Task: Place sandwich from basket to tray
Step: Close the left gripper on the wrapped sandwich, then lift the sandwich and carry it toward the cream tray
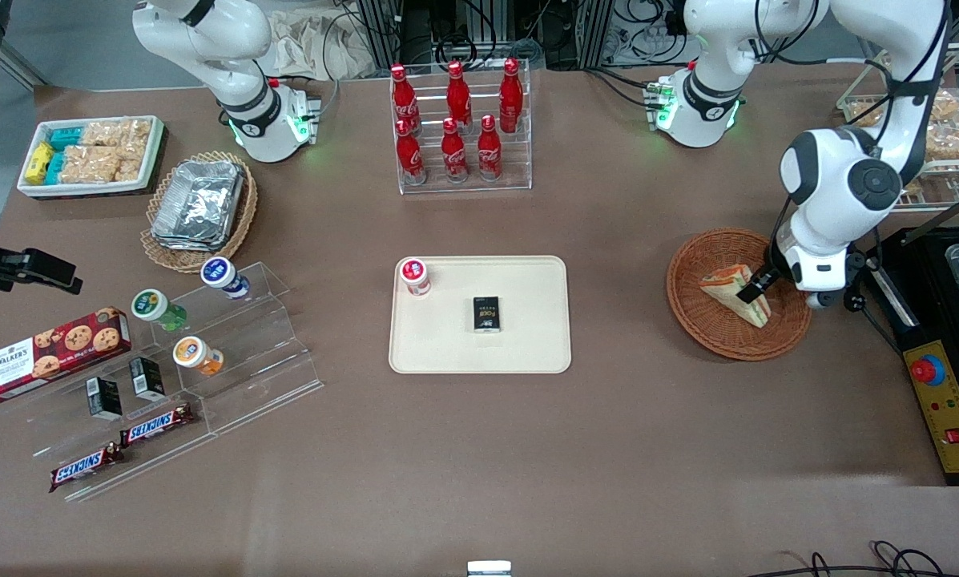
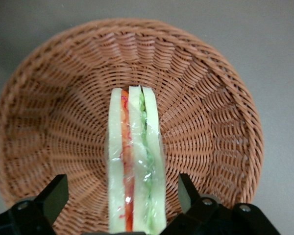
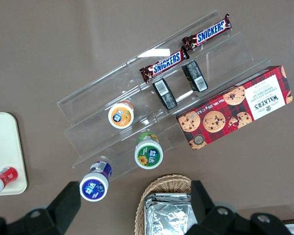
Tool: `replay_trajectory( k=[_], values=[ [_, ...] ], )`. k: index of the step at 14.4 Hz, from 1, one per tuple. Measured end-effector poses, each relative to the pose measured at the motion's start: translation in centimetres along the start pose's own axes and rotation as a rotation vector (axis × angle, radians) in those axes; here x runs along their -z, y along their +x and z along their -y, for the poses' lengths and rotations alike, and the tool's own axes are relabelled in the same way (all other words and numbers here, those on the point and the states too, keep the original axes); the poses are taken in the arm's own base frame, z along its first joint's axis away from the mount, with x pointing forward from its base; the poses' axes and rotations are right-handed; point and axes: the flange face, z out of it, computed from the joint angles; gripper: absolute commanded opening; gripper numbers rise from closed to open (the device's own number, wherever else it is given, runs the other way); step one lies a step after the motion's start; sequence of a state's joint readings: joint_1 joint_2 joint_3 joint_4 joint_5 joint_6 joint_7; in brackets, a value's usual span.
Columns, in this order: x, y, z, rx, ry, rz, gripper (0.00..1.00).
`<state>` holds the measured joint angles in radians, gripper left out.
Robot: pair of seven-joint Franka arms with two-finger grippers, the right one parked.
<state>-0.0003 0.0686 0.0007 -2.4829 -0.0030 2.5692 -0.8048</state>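
Observation:
The sandwich (image 1: 731,290) is a clear-wrapped wedge that stands on edge in the reddish-brown wicker basket (image 1: 715,336), toward the working arm's end of the table. My left gripper (image 1: 755,290) is above the basket and open. Its two fingers are still above the sandwich. In the left wrist view the sandwich (image 2: 134,161) runs between the fingers (image 2: 54,195) and the basket's weave (image 2: 210,122) surrounds it. The cream tray (image 1: 527,340) lies at the table's middle.
A red-capped bottle (image 1: 415,276) and a small black box (image 1: 486,313) sit on the tray. A rack of cola bottles (image 1: 459,128) stands farther from the camera. A black control box with a red button (image 1: 940,401) lies beside the basket.

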Motion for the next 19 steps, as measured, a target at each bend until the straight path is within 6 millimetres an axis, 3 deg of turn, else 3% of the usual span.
replay_trajectory(
  k=[2, 3, 4, 7, 12, 14, 19],
  values=[
    [-2.1, -0.5, -0.5, 0.018, 0.005, 0.006, 0.97],
    [-3.2, -0.8, -0.7, 0.02, 0.012, 0.013, 0.57],
    [-4.1, -1.1, -0.8, 0.019, 0.02, 0.021, 0.01],
    [-5.1, -1.2, -0.7, 0.019, 0.031, 0.031, 0.0],
    [-3.7, -1.0, -1.1, 0.011, 0.021, 0.021, 0.0],
    [-0.5, -0.5, -1.6, -0.044, 0.023, 0.021, 0.0],
    [11.5, 0.3, -2.0, -0.228, 0.045, 0.054, 0.0]
  ],
)
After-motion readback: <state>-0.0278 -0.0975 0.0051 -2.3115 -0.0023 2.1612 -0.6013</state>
